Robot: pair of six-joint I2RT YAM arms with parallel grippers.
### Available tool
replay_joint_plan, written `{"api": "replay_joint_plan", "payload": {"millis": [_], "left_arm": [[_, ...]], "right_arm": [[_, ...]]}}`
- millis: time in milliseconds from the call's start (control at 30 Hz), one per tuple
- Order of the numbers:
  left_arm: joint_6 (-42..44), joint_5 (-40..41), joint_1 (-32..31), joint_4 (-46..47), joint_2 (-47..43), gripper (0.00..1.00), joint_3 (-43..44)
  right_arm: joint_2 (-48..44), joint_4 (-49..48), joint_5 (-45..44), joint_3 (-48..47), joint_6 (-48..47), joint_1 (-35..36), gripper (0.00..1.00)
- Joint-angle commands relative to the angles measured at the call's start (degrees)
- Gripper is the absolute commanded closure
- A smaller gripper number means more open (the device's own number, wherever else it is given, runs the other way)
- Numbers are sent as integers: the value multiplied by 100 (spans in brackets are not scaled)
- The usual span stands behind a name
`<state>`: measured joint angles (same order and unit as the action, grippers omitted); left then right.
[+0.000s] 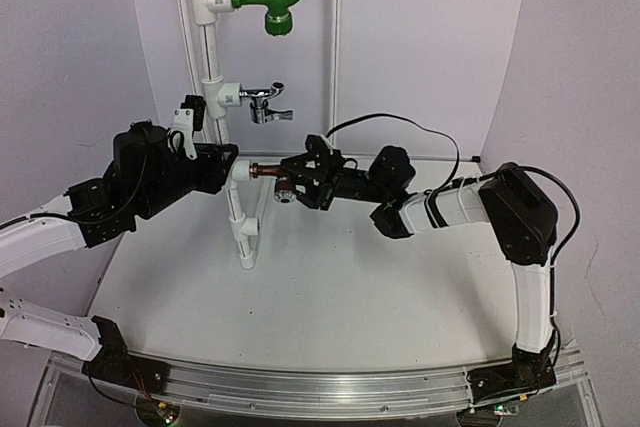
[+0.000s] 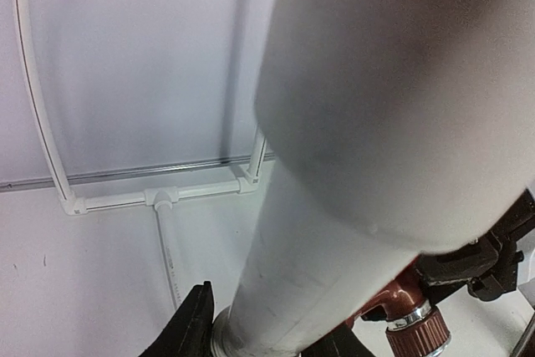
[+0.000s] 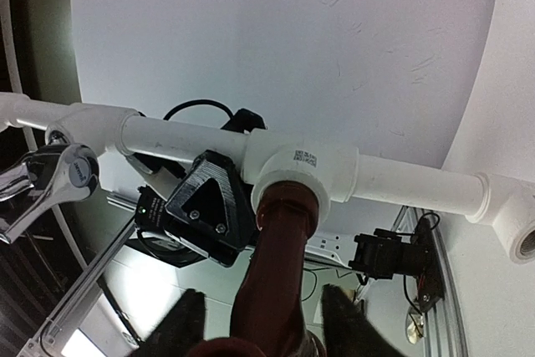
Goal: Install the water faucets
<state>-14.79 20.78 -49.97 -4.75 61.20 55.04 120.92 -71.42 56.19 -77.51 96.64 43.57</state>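
Top view, centre: brown faucet (image 1: pixel 266 173) seated in white tee (image 3: pixel 294 171); knob end cut off at bottom edge of right wrist view. There, right gripper (image 3: pixel 266 323) jaws parted, straddling faucet body, slim gap each side. Centre-left, left gripper (image 1: pixel 232 167) clamped on white pipe (image 2: pixel 292 290), far finger mostly hidden. Upper centre, chrome faucet (image 1: pixel 262 100) mounted.

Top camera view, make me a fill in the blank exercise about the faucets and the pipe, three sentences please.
1. The chrome faucet hangs below the ___ faucet.
2. The reddish-brown faucet enters the ___ tee of the three with faucets.
3. The left fingers clamp the ___ pipe.

Missing words: green; lowest; white.
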Motion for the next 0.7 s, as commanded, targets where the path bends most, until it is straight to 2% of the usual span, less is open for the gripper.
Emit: {"api": "replay_joint_plan", "payload": {"millis": [0, 200, 333, 367, 433, 500, 567, 667], "left_arm": [[-604, -1043, -259, -290, -25, 100, -235], [-584, -1093, -258, -291, -40, 100, -234], [-596, -1126, -257, -290, -65, 100, -216], [-604, -1139, -254, -290, -81, 100, -213], [-626, -1173, -253, -291, -102, 100, -207], [-635, -1202, -250, -298, -139, 100, -202], [-675, -1233, -252, -298, -199, 100, -204], [-697, -1243, -250, -308, -233, 100, -194]], "right_arm": [[-665, -1026, -296, 564, -924, -76, 38], [-1679, 1133, -480, 1093, -3700, -390, 22], [-2583, 4049, -1410, 930, -7522, -287, 10], [-2781, 4445, -1781, 876, -8635, -211, 8], [-3003, 4822, -2084, 859, -10211, -20, 5], [-3173, 4894, -2000, 884, -11466, 163, 4], [-3291, 5070, -1912, 936, -13116, 436, 2], [-3269, 5104, -2004, 984, -14721, 706, 2]]}}
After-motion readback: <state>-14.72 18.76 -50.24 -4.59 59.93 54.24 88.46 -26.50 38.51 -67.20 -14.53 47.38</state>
